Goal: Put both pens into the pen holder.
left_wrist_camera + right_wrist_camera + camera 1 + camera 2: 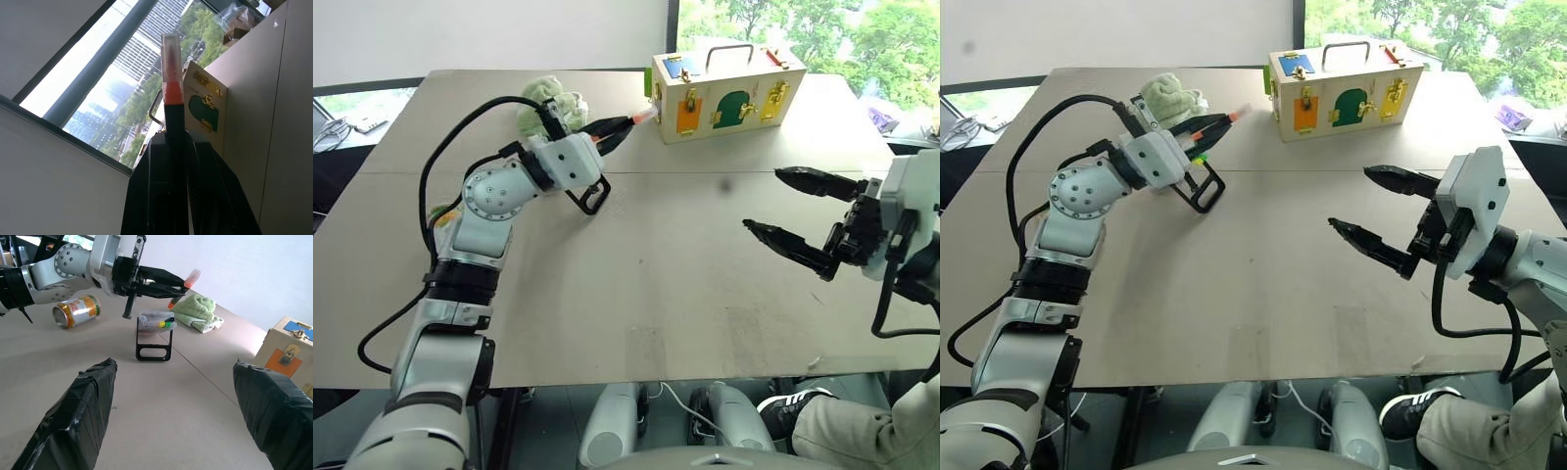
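You are at the last pen: your left gripper has its fingers closed on the orange pen, which sticks out past the fingertips, raised above the desk and lying nearly level. The holder stands on the desk just under and a little in front of that gripper, in the head view at about 10 o'clock from the desk's middle, with a can on its side and a green cloth near it. I judge that next you open the left gripper. Your right gripper hangs at 3 o'clock with its fingers spread wide and empty. I cannot find the blue pen lying on the desk.
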`<state>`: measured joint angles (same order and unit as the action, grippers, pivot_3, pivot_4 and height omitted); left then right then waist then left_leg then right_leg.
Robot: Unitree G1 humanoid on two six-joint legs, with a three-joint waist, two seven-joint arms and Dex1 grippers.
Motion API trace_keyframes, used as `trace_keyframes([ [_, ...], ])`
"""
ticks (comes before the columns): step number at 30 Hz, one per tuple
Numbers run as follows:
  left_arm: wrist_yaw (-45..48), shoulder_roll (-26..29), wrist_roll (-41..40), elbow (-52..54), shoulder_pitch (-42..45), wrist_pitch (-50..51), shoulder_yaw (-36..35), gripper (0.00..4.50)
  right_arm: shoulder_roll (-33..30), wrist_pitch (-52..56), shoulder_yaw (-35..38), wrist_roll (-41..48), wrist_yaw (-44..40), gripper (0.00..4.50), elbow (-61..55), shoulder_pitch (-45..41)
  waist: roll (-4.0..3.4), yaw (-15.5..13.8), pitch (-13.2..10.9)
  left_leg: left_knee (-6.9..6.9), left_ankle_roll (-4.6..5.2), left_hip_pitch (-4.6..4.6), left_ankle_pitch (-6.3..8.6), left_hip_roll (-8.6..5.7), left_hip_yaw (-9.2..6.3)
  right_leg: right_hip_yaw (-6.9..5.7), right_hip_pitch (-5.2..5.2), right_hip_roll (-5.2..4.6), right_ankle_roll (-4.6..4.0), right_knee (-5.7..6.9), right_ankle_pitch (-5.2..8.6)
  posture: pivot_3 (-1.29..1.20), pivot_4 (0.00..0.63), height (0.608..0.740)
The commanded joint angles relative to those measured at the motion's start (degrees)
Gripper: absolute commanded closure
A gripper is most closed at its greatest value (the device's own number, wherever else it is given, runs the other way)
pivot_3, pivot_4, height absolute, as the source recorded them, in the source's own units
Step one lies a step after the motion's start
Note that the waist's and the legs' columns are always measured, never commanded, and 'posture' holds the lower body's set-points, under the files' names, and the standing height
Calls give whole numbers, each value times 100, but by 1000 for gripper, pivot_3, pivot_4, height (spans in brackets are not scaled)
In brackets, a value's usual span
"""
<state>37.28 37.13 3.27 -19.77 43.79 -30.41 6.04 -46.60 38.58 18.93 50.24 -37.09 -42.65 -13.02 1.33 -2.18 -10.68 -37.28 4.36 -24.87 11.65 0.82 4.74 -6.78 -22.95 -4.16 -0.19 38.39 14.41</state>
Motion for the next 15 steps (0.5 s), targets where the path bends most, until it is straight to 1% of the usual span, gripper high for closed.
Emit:
trace_keyframes([
  [1, -112, 77, 9, 107, -106, -4, -217, 4484, -80, -107, 105, 96, 36, 438, -113, -124, 0, 3, 0, 0, 0, 0, 0, 0, 1, 0, 0, 0, 0, 0, 0, 0, 150, 740],
  [7, -129, 211, 53, 39, -360, -34, -327, 4484, -100, -167, 177, 165, 13, 438, -140, -121, 0, 9, 0, 0, 0, 2, 0, 0, 2, 1, 0, 0, 0, 1, 0, 0, 150, 740],
  [12, -342, 264, 213, -396, -462, -210, -371, 4484, -109, -216, 160, 177, -18, 438, -93, -148, 0, 5, 0, 0, 1, 2, 1, 0, 2, 1, 0, 0, 1, 0, 0, 0, 150, 740],
  [14, -386, 271, 210, -593, -438, -293, -387, 3620, -130, -223, 144, 174, -46, 438, -70, -149, 0, 4, 0, 0, 1, 2, 1, 1, 1, 0, 0, 0, 1, 1, 0, 0, 150, 740],
  [15, -373, 269, 182, -663, -432, -323, -389, 3285, -145, -226, 141, 169, -63, 438, -62, -143, 0, 4, 0, 0, 1, 1, 1, 1, 1, 0, 0, 0, 1, 1, 0, 0, 150, 740],
])
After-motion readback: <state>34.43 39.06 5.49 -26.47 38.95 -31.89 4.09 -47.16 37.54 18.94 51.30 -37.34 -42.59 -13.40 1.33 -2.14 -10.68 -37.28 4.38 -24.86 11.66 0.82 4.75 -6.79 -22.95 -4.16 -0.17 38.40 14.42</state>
